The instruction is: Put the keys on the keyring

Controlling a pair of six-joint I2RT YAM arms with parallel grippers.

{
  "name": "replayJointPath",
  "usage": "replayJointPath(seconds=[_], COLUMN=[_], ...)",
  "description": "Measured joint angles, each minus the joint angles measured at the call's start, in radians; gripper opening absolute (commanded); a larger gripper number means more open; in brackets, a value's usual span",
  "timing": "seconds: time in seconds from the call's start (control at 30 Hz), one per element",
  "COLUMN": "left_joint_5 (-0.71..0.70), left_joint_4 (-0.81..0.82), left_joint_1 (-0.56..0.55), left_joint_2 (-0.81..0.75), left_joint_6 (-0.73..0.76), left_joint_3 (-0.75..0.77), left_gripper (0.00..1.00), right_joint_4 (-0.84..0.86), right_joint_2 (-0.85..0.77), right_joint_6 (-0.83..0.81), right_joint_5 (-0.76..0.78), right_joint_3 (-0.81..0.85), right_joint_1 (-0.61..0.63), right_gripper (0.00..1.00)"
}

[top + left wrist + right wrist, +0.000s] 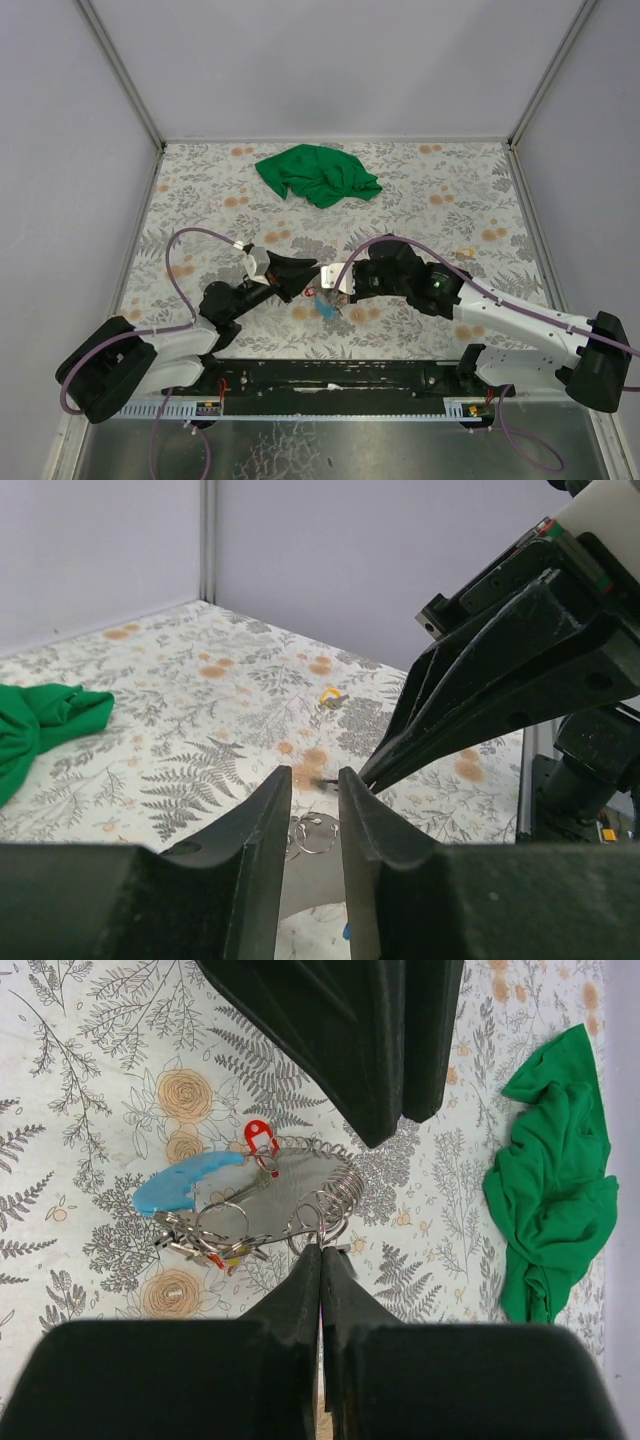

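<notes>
Keys nxt to keyring, cloth behind

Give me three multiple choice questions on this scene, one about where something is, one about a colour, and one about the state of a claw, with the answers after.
1. Where on the table is the green cloth?
A. between the two claws
B. at the far side, beyond the arms
C. under the right arm

2. What colours are the tags on the keys?
A. green and yellow
B. both black
C. red and light blue

3. On the right claw, how do the jaws stand?
A. closed together
B. wide open
C. out of view

Answers: B, the cloth lies near the back wall; C, the right wrist view shows a red tag and a light blue one; A, no gap shows between them.
</notes>
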Motion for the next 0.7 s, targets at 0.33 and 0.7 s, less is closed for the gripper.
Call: replayJointPath(seconds=[0.33, 0.7], left_joint_5=[0.096, 0.292], left_joint_4=[-0.16, -0.277], left_joint_1=[0.0, 0.021], left_joint_2=[-0.026, 0.056], left_joint_6=[0.095, 0.233], left_joint_3=[0.053, 0.135], left_gripper=[0.32, 0.33], right_joint_4=[-0.077, -0.112], right_joint_2=[-0.005, -0.005], right_joint_6=[-0.039, -0.06], right_joint_5=[0.002, -0.002], right_joint_3=[0.039, 0.053], right_joint_1=[0.0, 0.0], right_gripper=[0.0, 0.0])
